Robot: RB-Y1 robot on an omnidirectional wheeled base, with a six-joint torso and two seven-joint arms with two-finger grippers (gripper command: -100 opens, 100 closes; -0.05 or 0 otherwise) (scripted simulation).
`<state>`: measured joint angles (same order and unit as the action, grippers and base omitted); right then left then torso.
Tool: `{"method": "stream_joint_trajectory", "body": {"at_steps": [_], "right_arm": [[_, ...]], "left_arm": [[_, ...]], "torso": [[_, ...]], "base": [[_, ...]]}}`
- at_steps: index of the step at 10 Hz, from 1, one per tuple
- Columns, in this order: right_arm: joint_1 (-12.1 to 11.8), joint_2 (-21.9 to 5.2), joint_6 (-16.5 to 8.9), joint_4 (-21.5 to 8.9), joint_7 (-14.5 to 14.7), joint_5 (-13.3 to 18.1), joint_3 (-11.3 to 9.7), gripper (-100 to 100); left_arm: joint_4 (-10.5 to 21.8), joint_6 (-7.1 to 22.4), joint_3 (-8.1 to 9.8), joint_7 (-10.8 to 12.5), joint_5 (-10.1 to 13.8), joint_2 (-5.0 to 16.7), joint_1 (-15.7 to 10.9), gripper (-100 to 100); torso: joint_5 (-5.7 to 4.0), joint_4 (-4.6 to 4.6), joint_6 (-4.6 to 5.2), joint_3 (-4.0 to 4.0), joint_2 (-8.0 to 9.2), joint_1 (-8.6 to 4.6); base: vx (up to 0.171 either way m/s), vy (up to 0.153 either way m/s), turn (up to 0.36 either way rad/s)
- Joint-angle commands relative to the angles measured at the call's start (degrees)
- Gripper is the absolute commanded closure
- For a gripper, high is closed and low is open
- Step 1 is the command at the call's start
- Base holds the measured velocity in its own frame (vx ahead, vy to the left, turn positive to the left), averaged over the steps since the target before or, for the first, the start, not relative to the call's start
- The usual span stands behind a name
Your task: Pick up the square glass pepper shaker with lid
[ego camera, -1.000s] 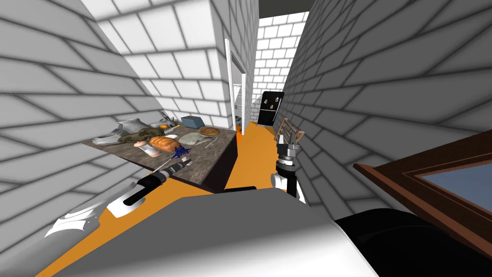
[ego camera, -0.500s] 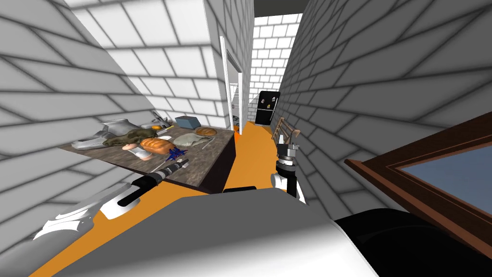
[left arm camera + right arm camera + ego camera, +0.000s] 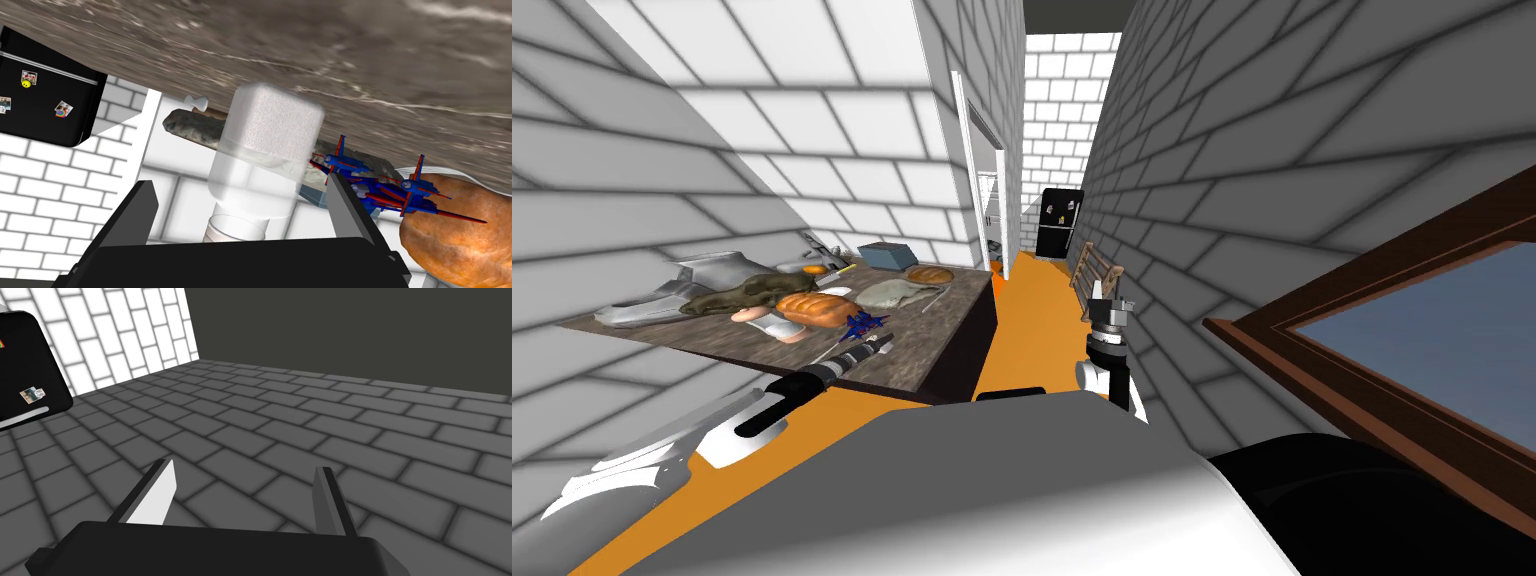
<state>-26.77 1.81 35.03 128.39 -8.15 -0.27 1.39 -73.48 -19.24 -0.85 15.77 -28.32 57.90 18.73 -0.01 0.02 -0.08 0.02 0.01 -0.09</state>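
- Where the tabletop (image 3: pixel 937 330) runs along the left wall, its far-left end carries a pale grey shape (image 3: pixel 682 285) and a dark green heap (image 3: pixel 742 295).
- Next along lies a loaf (image 3: pixel 817 308), with a blue and red plane (image 3: pixel 864 323) just beside it toward the near edge.
- Farther back are a grey cloth (image 3: pixel 897 292), a second loaf (image 3: pixel 929 273) and a blue-grey box (image 3: pixel 884 254).
- Reaching in over the tabletop's near edge, close to the plane, is the left claw (image 3: pixel 241 179). It is released, with its fingers (image 3: pixel 345 210) spread wide.
- Between those fingers is the shaker (image 3: pixel 265 145), a clear square body that is white at its broad end.
  - The broad end points toward the tabletop and the narrow neck toward the claw's body.
  - The finger on the plane's side is just beside the glass, and I cannot tell whether it touches. The other finger stands clear of the glass.
  - Whether the shaker rests on the tabletop I cannot tell.
- An orange floor (image 3: pixel 1032 320) runs between the tabletop and the right wall, toward a black fridge (image 3: pixel 1057 222) at the far end.
- Over that floor, near the right wall, the right claw (image 3: pixel 1102 290) points upward. Its fingers are apart and it grasps nothing.
- A wooden rack (image 3: pixel 1092 268) leans on the wall just beyond it.
- At the far right hangs a brown frame (image 3: pixel 1342 380).
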Motion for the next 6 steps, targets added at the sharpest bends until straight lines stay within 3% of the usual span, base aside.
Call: {"method": "stream_joint_trajectory", "body": {"at_steps": [1,6], "right_arm": [[0.0,0.0,0.0,0.0,0.0,0.0,0.0,0],[0.0,0.0,0.0,0.0,0.0,0.0,0.0,0]], "left_arm": [[2.4,-1.3,0.79,-0.6,0.4,-0.3,-0.4,-100],[9.6,-5.0,3.62,-2.2,1.9,-1.2,-1.0,-100]], "torso": [[0.0,0.0,0.0,0.0,0.0,0.0],[-0.01,0.0,-0.01,0.0,0.0,-0.01]], "base": [[-0.019,-0.03,-0.115],[-0.028,-0.033,-0.137]]}}
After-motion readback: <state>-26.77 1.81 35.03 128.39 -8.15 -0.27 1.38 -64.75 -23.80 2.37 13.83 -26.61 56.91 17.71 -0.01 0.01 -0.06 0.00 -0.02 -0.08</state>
